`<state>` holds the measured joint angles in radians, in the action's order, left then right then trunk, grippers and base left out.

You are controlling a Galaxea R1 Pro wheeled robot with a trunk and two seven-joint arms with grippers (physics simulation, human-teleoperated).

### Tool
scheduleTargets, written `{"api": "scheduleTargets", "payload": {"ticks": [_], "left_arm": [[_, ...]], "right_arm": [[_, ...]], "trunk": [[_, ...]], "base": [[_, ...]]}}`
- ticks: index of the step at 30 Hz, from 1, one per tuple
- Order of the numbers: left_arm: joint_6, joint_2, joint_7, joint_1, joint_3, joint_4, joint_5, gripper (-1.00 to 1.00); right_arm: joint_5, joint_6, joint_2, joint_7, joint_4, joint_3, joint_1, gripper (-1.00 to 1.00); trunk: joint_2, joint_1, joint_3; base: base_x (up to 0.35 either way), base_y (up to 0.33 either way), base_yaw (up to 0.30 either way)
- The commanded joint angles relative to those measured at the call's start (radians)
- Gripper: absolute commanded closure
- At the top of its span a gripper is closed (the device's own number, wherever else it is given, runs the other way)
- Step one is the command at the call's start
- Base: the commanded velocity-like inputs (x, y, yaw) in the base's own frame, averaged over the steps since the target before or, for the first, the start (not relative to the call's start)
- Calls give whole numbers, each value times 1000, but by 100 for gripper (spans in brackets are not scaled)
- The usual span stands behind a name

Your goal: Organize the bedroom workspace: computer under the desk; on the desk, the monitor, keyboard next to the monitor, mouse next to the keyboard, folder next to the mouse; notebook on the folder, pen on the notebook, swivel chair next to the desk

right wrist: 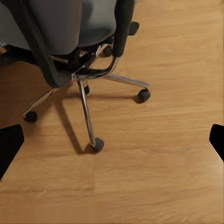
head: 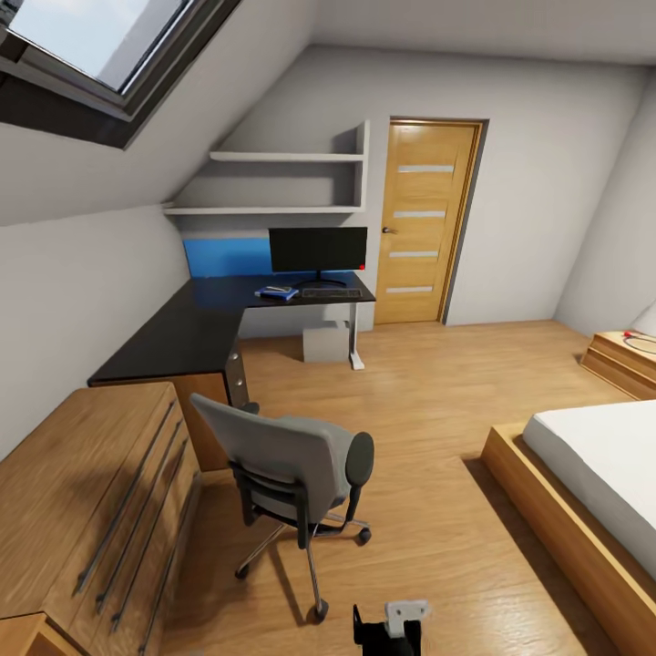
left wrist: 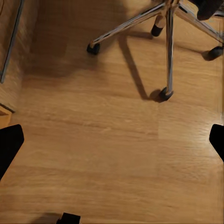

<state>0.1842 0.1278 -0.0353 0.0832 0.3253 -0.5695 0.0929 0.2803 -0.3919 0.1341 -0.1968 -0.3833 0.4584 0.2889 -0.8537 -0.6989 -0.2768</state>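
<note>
The swivel chair (head: 292, 465) stands on the floor apart from the desk (head: 173, 342), its back towards me. At the desk's far end the monitor (head: 318, 251) stands upright. The keyboard (head: 330, 293) lies in front of it, and to its left lies the blue folder (head: 276, 293) with a small grey notebook on top. Pen and mouse are too small to tell. The computer (head: 325, 343) sits under the desk. My left gripper (left wrist: 112, 144) hangs open over bare floor near the chair's chrome base (left wrist: 168, 28). My right gripper (right wrist: 112, 144) is open too, behind the chair (right wrist: 70, 32).
A light-wood dresser (head: 82, 510) fills the near left, close beside the chair. A bed (head: 592, 492) on a wooden frame takes the right side. A closed wooden door (head: 424, 223) is in the far wall. Open wood floor (head: 428, 392) lies between chair, desk and bed.
</note>
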Motion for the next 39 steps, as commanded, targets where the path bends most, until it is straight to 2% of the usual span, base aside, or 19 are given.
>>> {"api": "scheduleTargets", "payload": {"ticks": [1, 5, 10, 16, 21, 26, 35, 39], "left_arm": [[-23, 4, -2, 40, 8, -10, 10, -100], [-68, 3, -2, 93, 7, -15, 10, -100], [-98, 2, -1, 144, 7, -20, 9, -100], [-137, 4, 0, 191, 7, -83, 9, -100], [-239, 8, 0, 204, 6, -159, 10, -100], [-291, 21, -1, 208, 3, -215, 10, -100], [-305, 29, -8, 210, -40, -260, 8, -100], [-305, 30, -12, 210, -50, -263, 7, -100]], "right_arm": [[4, 45, 21, -48, -46, 9, 3, -100], [2, 90, 40, -70, -98, 9, 6, -100], [-1, 126, 40, -80, -162, 10, 8, -100], [-28, 165, 40, -84, -265, 14, 9, -100], [-48, 174, 40, -84, -303, 18, 9, -100], [-54, 176, 40, -79, -309, 33, 9, -100], [-54, 174, 40, -76, -297, 58, 8, -100], [-52, 174, 9, -76, -270, 60, 7, -100]], "trunk": [[-8, -4, -5], [-36, -19, -17], [-71, -39, -33], [-113, -62, -52], [-148, -81, -67], [-183, -100, -83], [-246, -134, -111], [-274, -150, -124]], "base": [[0, 0, 0], [0, 0, 0], [0, 0, 0], [0, 0, 0], [0, 0, 0], [0, 0, 0], [0, 0, 0], [0, 0, 0]]}}
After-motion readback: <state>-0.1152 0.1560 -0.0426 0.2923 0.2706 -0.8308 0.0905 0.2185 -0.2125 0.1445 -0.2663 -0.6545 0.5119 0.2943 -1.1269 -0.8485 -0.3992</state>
